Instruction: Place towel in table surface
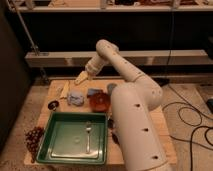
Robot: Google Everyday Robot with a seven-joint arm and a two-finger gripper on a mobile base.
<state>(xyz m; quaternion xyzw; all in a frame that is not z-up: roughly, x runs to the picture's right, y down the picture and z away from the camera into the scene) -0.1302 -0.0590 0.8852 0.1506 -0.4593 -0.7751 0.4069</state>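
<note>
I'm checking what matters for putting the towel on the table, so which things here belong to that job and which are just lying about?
Job: towel, lying on the table surface; gripper, open, above the table behind the towel.
Lying about: orange bowl, darker blue cloth, blue oval object, green tray holding a utensil, dark grapes.
</note>
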